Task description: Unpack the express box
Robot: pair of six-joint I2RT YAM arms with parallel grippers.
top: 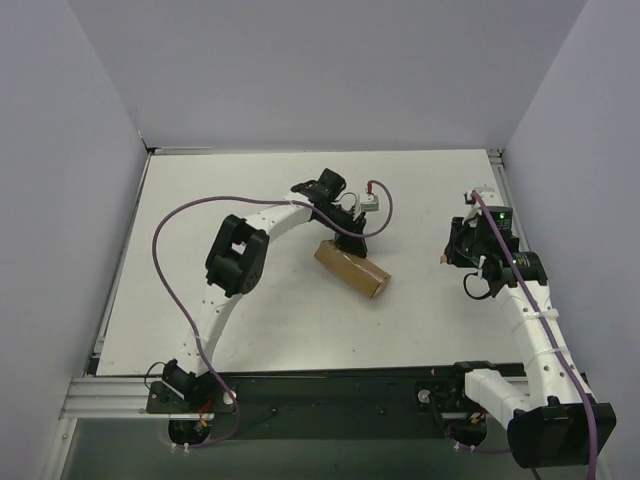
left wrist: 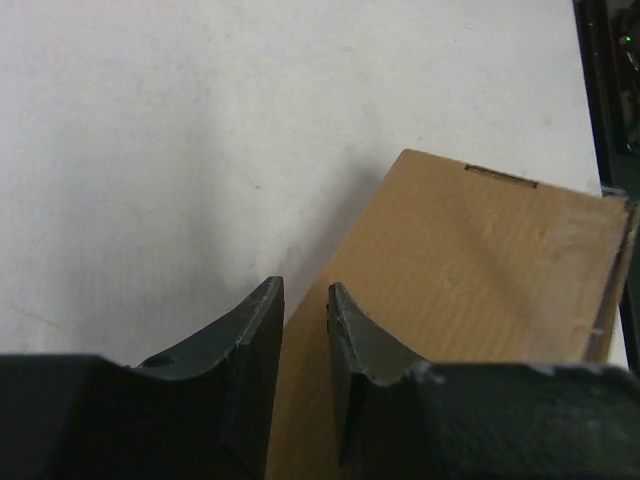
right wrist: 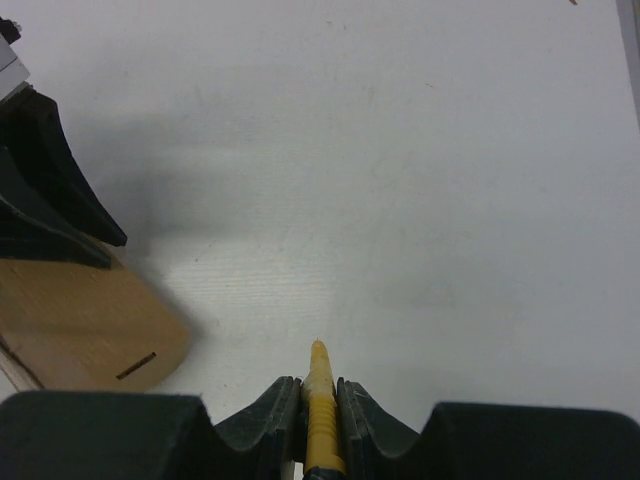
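Two arms are at work on the opening step: the express box (top: pixel 352 270) lies shut on the white table (top: pixel 230 180), roughly at its middle, and nothing has been taken out of it. It lies slantwise, one end toward the far left and the other toward the near right.

The left pincer (left wrist: pixel 303 300) sits at the box's far long side. In the left wrist view its fingers stand close together with only a narrow slot between them, and the box's long edge runs down into that slot. Whether they are clamped on the cardboard or only poised at its edge I cannot tell. The plain kraft top spreads to the right of the fingers, with a small tab slot near its far edge.

The right pincer (right wrist: pixel 318 382) is pressed together on a yellow utility knife (right wrist: pixel 322 420), whose tip pokes out ahead of the fingers. It is apart from the box, off to its right, with bare table between; the right wrist view shows one rounded end of the box at lower left with the left pincer above it.

As I judge it, the next move calls for the right arm to bring the knife tip across to the lid seam while the left arm steadies the box. The tip should go in shallow, so the contents are not scored
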